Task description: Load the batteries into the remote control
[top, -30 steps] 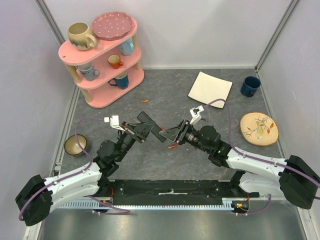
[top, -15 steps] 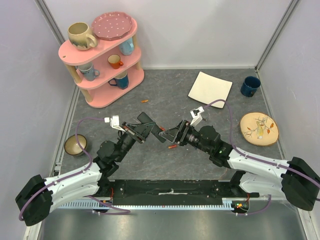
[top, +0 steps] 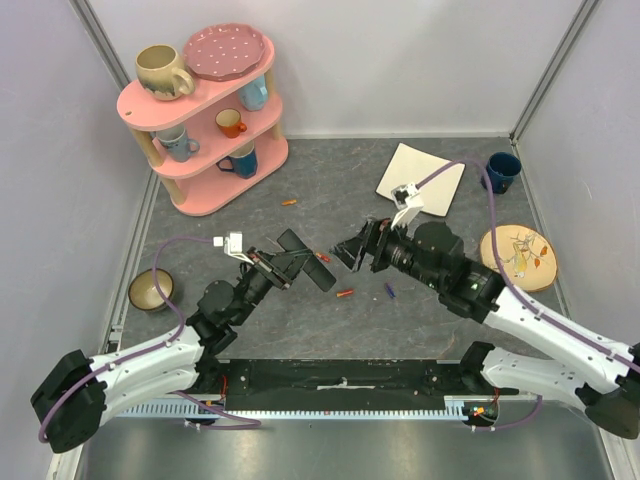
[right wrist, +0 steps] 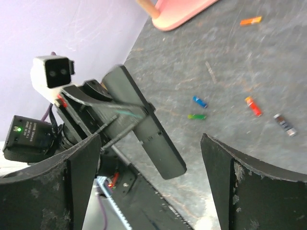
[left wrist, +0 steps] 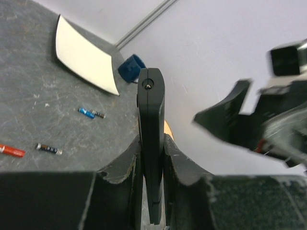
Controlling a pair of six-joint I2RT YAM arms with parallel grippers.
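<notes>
L gripper [top: 287, 264] shut tight on the remote control [left wrist: 151, 120], held off the table [top: 300, 215]. It's edge-on in the L wrist view, top end poking out past the fingers. R gripper [top: 358, 250] spread wide, nothing in it, near the remote's free end but apart. Batteries [right wrist: 200, 101] lie loose on the table below and between the arms: blue, green, red, a dark one.

Can't see the battery recess from any view. Remote's middle is buried btwn the fingers. R gripper is blurred in the L wrist view.

Farther out: an orange battery [top: 289, 202] near the pink shelf [top: 205, 190] w/ mugs, a white square plate [top: 420, 175], a blue mug [top: 500, 172]. Patterned plate [top: 517, 257] to the R, small bowl [top: 150, 290] to the L.
</notes>
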